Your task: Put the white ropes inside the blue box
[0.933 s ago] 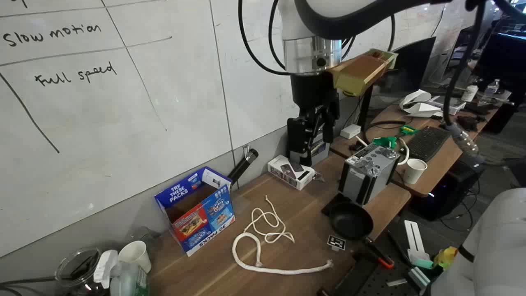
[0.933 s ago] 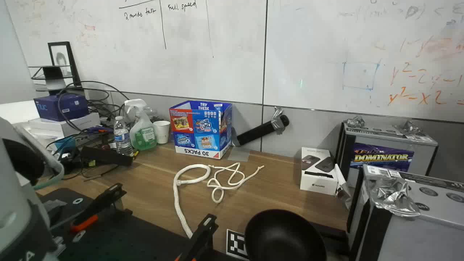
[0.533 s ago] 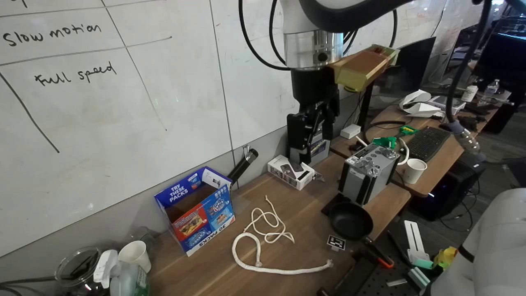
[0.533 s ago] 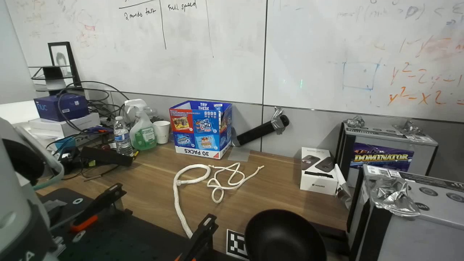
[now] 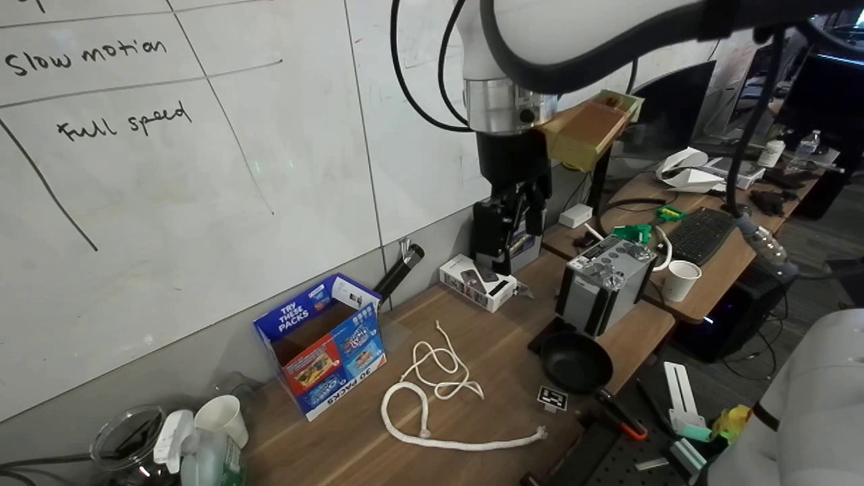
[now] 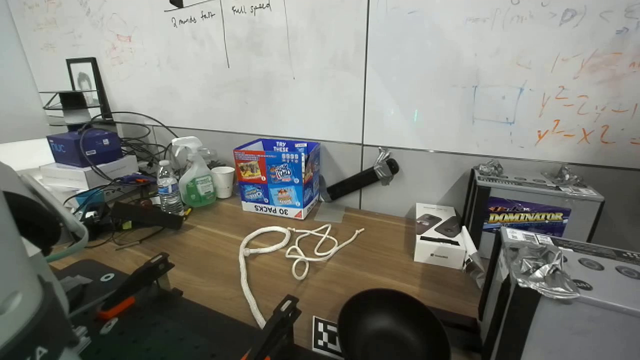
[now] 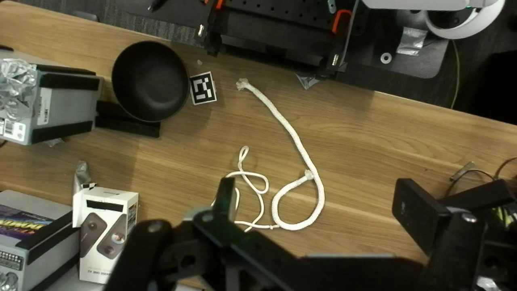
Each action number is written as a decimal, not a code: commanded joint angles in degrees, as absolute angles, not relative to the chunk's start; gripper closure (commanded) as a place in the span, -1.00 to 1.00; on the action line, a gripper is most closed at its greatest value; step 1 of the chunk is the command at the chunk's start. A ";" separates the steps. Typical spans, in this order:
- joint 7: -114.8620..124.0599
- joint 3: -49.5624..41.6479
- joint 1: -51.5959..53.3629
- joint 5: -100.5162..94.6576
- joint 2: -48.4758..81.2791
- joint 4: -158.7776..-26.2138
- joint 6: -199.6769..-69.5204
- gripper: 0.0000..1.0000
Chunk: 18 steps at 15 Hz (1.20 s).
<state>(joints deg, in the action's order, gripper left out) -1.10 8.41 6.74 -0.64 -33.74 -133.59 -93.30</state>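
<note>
The thick white rope lies on the wooden table with one end curled into a loop; it also shows in an exterior view. The thin white rope lies tangled beside it. The blue box stands open-topped by the whiteboard, and shows in an exterior view; it is out of the wrist view. My gripper is open, empty and high above the table. In the wrist view my gripper has the thick rope's loop showing between its fingers, well below; the left finger hides part of the thin rope.
A black pan and a marker card lie near the table's edge. A white phone box and grey batteries stand to one side. A spray bottle and paper cup stand beside the blue box.
My gripper rises slightly, then comes down a little lower than at the start, still open. The ropes and the blue box have not moved.
</note>
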 commanded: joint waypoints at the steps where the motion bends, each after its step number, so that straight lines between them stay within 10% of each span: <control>1: -8.37 6.36 7.76 -4.82 -33.13 -138.60 -101.30 -1.00; 18: -44.65 -3.92 3.72 -5.66 0.42 -142.78 -135.39 -1.00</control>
<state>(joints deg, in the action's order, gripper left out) -39.11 -4.13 5.20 -6.95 -5.68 -145.15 -131.49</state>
